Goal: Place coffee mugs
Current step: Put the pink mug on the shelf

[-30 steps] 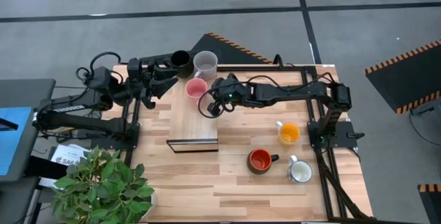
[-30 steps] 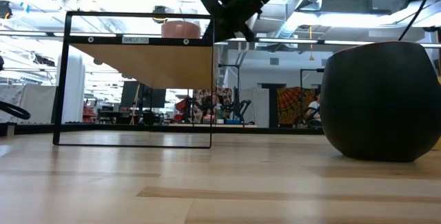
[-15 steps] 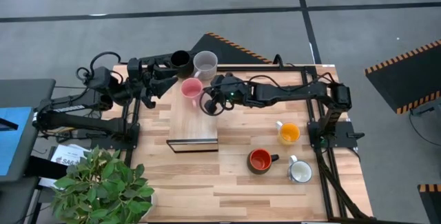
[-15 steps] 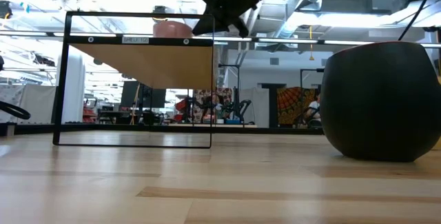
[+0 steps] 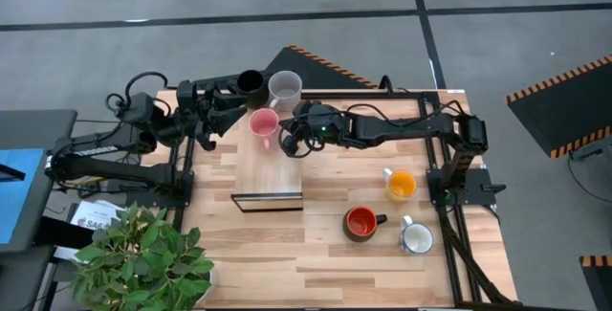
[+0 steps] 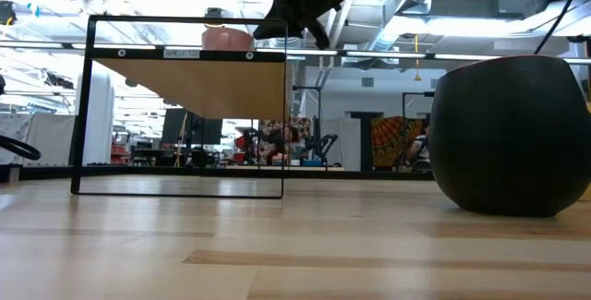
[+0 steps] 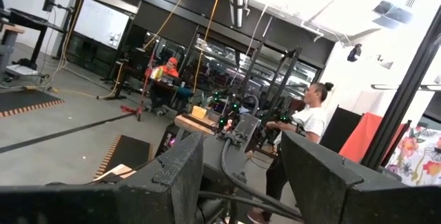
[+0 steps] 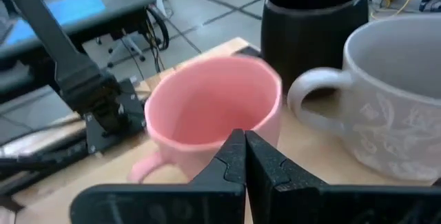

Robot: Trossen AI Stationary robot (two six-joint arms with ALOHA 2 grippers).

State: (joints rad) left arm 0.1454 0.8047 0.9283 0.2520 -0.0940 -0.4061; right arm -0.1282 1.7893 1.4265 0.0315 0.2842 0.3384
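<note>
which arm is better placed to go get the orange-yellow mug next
Right. The orange-yellow mug sits by the right arm's base, on its side of the table. The right pincer is beside the pink mug; the left pincer is parked at the far-left corner.

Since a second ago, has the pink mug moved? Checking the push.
Yes. In the high view the pink mug has slid left, still below-left of the grey mug.
</note>
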